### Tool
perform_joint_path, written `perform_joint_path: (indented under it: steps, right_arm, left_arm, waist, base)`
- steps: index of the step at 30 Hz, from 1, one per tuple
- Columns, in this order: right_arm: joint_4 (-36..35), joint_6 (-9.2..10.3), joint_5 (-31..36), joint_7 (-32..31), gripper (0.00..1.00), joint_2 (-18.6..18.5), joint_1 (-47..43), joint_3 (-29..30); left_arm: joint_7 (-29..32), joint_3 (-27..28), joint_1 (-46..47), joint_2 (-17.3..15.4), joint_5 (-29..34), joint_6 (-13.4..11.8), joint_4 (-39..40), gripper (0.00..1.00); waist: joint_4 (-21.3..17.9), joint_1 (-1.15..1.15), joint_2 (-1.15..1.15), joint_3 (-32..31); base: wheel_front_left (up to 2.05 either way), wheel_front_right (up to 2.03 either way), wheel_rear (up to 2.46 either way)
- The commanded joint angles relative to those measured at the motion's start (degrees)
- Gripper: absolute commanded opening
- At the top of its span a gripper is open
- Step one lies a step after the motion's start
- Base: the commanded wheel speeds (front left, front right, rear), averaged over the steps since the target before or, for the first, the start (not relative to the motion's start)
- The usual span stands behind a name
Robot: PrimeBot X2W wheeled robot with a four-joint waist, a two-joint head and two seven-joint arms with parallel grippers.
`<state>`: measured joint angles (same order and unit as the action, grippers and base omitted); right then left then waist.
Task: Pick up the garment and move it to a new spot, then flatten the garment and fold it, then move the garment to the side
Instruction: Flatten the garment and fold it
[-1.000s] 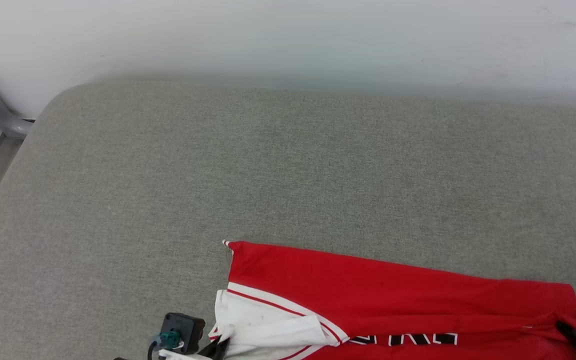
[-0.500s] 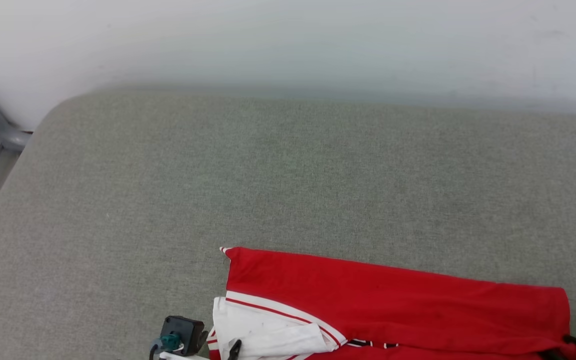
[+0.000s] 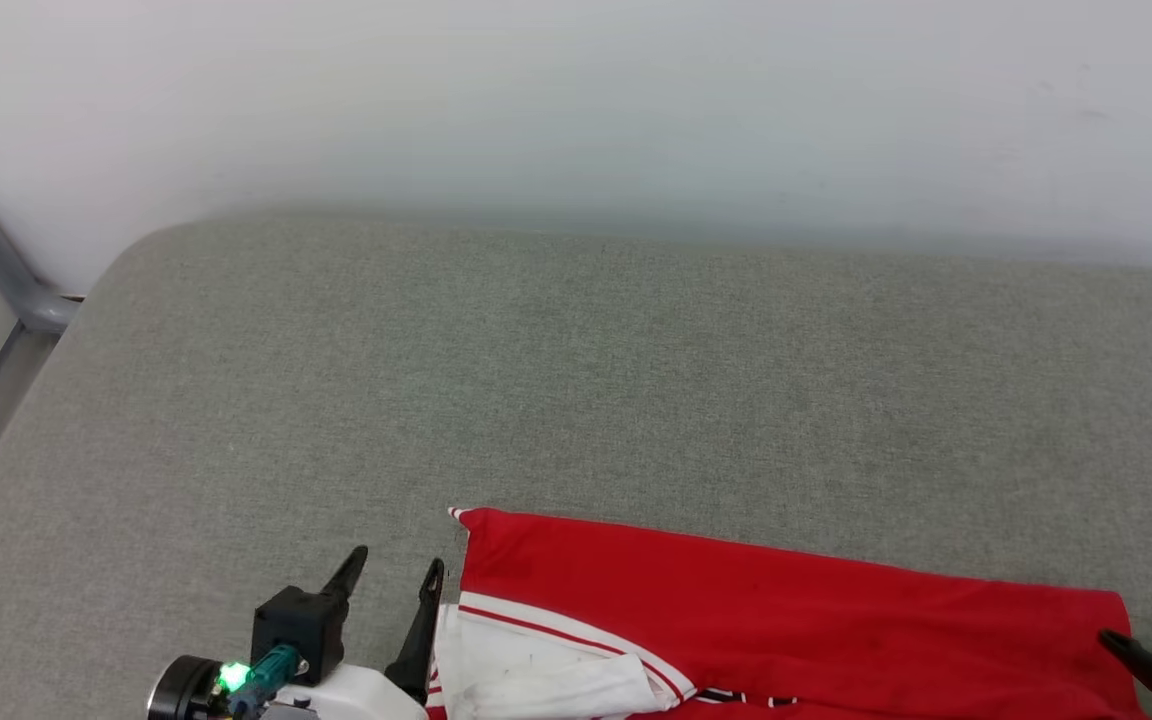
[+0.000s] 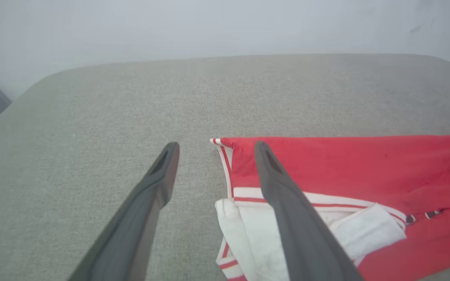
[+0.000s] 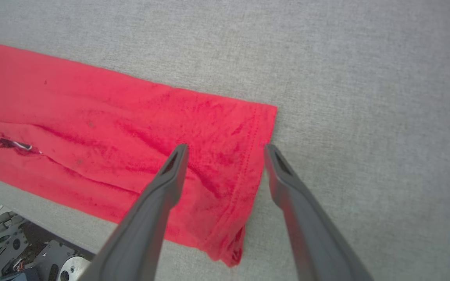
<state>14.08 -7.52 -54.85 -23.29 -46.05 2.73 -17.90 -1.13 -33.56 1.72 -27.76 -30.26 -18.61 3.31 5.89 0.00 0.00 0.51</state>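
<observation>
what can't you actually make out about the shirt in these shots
Head view: the lettering on the garment is mostly hidden by a fold of the cloth, so it is unreadable.
Head view: the garment's near side lies below the frame, so the fold there cannot be judged.
Left wrist view: the white sleeve is partly hidden behind a finger of the left gripper.
Head view: the right gripper is cut off by the right edge.

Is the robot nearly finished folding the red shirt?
Partway. Done: the shirt lies folded into a long strip on the grey pad. In hand: nothing; the left gripper and right gripper are open, one at each end, holding nothing. Left: probably another fold, then moving it to the side.
</observation>
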Motion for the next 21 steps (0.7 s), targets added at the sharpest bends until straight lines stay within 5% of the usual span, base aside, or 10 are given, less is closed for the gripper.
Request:
perform_joint_path:
  steps: [1,10,21]
  right_arm:
    - [0.6,0.07,0.7,-0.8,1.00,1.0,-0.9,1.4]
    - [7.1,0.06,7.7,-9.0,1.00,9.3,-1.4,12.5]
    - [10.9,0.05,14.8,-14.7,1.00,17.7,-2.9,19.1]
  left_arm:
    - [-1.5,0.2,1.0,0.3,1.1,-0.6,0.1,1.00]
    - [-11.2,1.1,2.3,1.2,7.2,-3.9,-1.5,1.00]
    - [-13.8,3.7,1.1,1.1,9.0,-5.2,-3.0,1.00]
  waist:
    - [0.4,0.00,0.00,0.4]
    - [2.2,0.00,0.00,2.9]
    - [3.7,0.00,0.00,4.9]
  base:
    - [0.00,0.00,0.00]
    - [0.00,0.00,0.00]
    - [0.00,0.00,0.00]
